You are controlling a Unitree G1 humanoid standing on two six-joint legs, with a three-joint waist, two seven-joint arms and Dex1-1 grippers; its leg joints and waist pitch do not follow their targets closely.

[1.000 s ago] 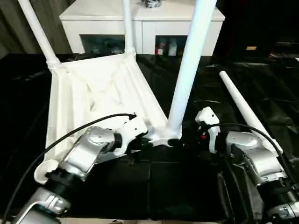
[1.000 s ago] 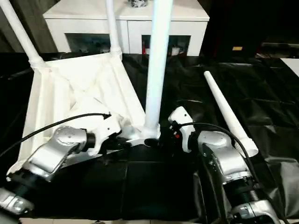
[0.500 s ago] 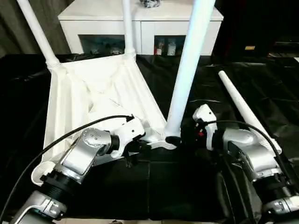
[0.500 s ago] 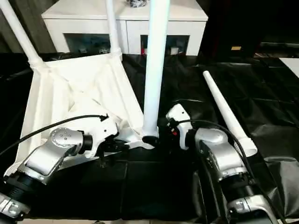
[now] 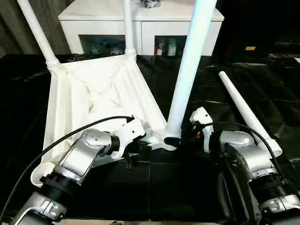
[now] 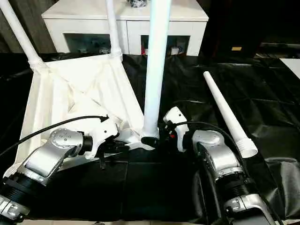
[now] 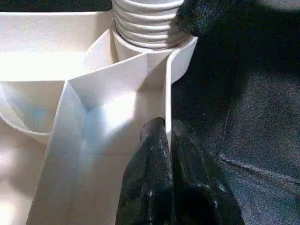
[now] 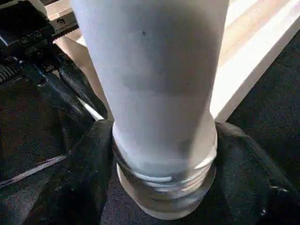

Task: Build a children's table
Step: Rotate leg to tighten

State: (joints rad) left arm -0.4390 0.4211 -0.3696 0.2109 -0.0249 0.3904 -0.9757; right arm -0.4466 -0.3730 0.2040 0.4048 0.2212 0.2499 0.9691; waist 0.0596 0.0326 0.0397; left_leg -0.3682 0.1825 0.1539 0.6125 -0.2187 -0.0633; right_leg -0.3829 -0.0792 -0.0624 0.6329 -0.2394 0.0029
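Observation:
The white tabletop [image 5: 93, 93] lies upside down on the black sheet, ribbed underside up. Two white legs [image 5: 37, 35] [image 5: 127, 28] stand in its far corner sockets. A third leg [image 5: 187, 70] rises from the near right corner socket [image 7: 150, 47], its threaded end [image 8: 164, 187] showing at the base. My right gripper [image 5: 180, 136] is shut on this leg just above the thread, one black finger [image 8: 89, 173] on each side. My left gripper [image 7: 167, 129] is shut on the tabletop's thin rim wall right beside that socket. The fourth leg [image 5: 243, 110] lies loose on the sheet to the right.
A white glass-doored cabinet [image 5: 140, 23] stands behind the tabletop. Crinkled black sheet [image 5: 272, 70] covers the whole work surface. A black cable [image 5: 70, 136] runs along my left forearm, another [image 5: 253, 129] over my right forearm.
My right wrist has drawn a little closer to the leg's base. The left gripper keeps its hold on the rim; the leg and tabletop stand much as before.

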